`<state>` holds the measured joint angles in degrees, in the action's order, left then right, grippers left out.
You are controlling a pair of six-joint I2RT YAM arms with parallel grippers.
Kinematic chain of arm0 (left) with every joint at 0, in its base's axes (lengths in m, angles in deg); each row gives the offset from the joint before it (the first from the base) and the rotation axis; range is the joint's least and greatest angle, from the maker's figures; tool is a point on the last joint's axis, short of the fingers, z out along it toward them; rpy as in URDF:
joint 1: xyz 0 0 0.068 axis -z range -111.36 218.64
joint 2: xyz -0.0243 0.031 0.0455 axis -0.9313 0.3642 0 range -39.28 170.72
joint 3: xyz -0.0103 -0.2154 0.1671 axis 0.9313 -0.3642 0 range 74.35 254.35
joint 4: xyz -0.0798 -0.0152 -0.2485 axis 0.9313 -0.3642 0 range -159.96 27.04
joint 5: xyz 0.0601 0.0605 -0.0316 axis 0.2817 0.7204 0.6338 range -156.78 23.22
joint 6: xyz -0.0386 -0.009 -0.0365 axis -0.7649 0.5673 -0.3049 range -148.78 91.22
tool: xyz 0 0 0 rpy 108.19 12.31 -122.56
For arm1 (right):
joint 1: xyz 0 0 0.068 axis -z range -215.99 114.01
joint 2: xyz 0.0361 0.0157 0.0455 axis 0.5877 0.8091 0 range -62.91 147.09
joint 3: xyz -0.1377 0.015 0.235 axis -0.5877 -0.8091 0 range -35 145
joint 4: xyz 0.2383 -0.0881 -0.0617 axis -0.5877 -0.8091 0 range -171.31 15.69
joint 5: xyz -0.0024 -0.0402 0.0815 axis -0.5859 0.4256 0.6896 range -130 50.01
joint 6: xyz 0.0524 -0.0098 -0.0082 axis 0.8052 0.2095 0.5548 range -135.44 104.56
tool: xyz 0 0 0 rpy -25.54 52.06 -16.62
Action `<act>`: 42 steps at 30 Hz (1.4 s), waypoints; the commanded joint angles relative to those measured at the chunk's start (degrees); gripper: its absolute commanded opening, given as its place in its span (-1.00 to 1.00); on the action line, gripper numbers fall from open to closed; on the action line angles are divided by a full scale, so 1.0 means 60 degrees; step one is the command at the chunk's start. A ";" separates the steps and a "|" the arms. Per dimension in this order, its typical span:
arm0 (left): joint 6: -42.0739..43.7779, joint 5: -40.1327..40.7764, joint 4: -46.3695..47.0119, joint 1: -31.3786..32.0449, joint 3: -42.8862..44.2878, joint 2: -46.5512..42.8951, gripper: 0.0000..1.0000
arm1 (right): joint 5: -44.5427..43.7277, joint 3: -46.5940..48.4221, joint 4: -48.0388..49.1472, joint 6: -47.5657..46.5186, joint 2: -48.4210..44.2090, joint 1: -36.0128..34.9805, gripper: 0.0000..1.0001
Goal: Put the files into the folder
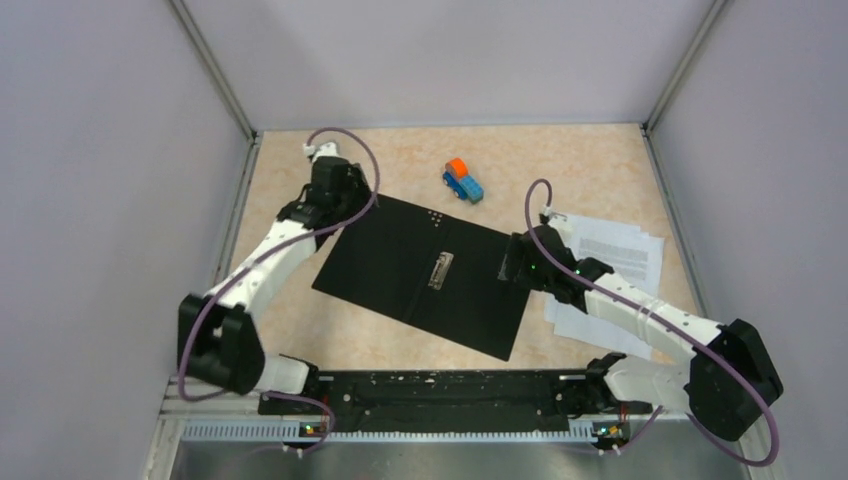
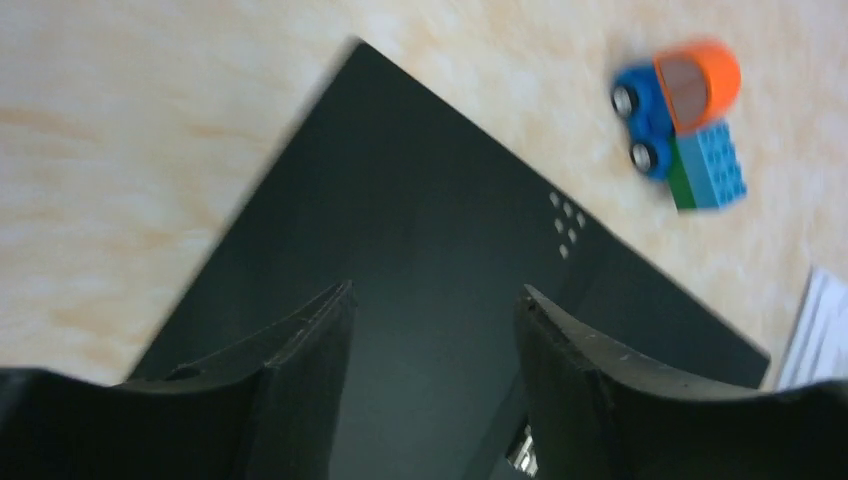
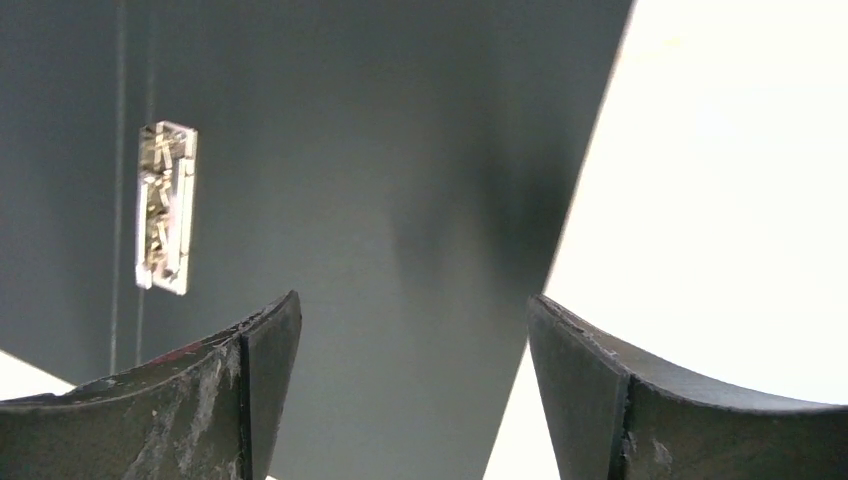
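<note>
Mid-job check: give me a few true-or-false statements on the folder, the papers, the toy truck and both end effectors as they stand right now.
1. The folder lies open with its black inside facing up. True.
2. The papers are inside the folder. False: they lie on the table on the right arm's side of the folder.
3. The toy truck sits on the folder. False: it stands on the table beyond the folder's far edge.
4. The left end effector and the right end effector are both open with nothing between their fingers. True.
5. A metal clip sits near the folder's middle. True.
</note>
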<state>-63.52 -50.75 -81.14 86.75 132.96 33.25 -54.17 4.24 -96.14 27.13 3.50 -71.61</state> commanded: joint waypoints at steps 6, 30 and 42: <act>0.0804 -0.4178 -0.0688 0.1184 0.1312 0.3274 -0.32 | -0.1342 -0.1222 0.1029 0.1437 -0.0523 0.0238 0.55; -0.2165 -0.2771 0.0281 0.4184 -0.0188 0.4703 -1.00 | 0.0387 -0.1014 0.3407 0.0658 0.2366 0.1458 0.28; -0.2758 -0.2789 0.0265 0.5042 0.0198 0.4872 -1.00 | 0.1358 0.1085 0.3321 -0.1069 0.4112 0.1829 0.39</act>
<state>-77.31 -64.19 -81.44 115.08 133.05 61.12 -55.92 5.66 -75.63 23.35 24.81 -59.72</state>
